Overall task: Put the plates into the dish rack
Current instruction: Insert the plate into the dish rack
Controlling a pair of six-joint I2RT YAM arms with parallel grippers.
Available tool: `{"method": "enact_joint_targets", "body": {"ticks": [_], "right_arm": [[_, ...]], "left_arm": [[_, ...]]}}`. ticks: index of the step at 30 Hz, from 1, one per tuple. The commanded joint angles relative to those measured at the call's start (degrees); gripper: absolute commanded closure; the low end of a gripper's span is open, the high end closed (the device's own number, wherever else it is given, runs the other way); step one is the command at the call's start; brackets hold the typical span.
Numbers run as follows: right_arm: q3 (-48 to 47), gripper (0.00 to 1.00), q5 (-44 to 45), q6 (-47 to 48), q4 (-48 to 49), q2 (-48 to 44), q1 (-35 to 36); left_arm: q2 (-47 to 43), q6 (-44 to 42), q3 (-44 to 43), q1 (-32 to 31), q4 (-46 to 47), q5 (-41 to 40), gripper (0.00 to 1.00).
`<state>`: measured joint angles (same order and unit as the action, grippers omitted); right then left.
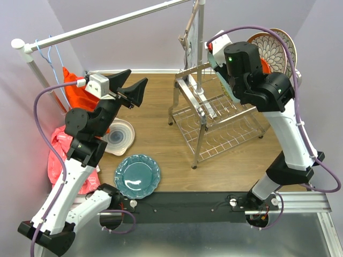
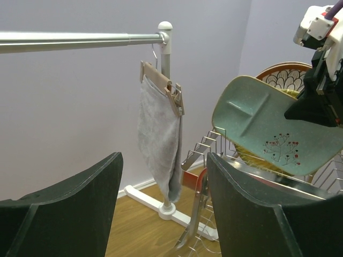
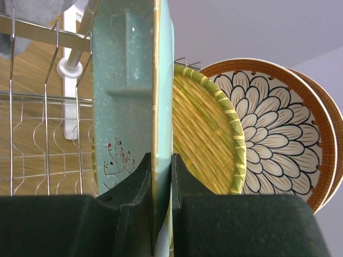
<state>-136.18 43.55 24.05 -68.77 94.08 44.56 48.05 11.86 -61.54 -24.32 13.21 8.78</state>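
Lilac walls stand around the wooden table (image 1: 155,118), and a white clothes rail (image 1: 107,24) crosses the far left. On the left, my left gripper (image 1: 137,77) hangs in the air with its fingers wide apart and nothing between them. I judge that this height leaves room for the right arm.

Near the left arm, the white-grey swirl plate (image 1: 119,136) and the teal scalloped plate (image 1: 137,175) lie flat on the table, not yet loaded. In the middle stands the dish rack (image 1: 202,131), with a grey cloth (image 2: 158,134) hanging beyond it.

On the right, my right gripper (image 3: 161,160) is clamped on the rim of a pale green plate (image 3: 123,80). It holds the plate on edge over the upper tier, I think so that it can slide down between the prongs.

Just right of it the yellow woven plate (image 3: 206,139) already stands upright in the rack, and then the two floral plates (image 3: 268,123). I cannot tell if the held plate touches the woven one. The free slot seems narrow, so I would lower slowly.
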Motion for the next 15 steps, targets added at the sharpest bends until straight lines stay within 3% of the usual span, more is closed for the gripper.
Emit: {"method": "enact_joint_targets", "body": {"ticks": [1, 10, 15], "right_arm": [[-4.7, 0.90, 1.1, 3.7, -1.5, 0.0, 0.2], [-3.8, 0.91, 0.2, 3.8, -2.1, -1.1, 0.2], [-7.9, 0.92, 0.0, 4.4, -2.8, 0.4, 0.2]], "left_arm": [[0.2, -0.3, -0.2, 0.6, 0.9, 1.8, 0.27], [0.5, 0.1, -0.2, 0.8, 1.1, 2.0, 0.27], [0.7, 0.4, -0.2, 0.8, 1.3, 2.1, 0.27]]}}
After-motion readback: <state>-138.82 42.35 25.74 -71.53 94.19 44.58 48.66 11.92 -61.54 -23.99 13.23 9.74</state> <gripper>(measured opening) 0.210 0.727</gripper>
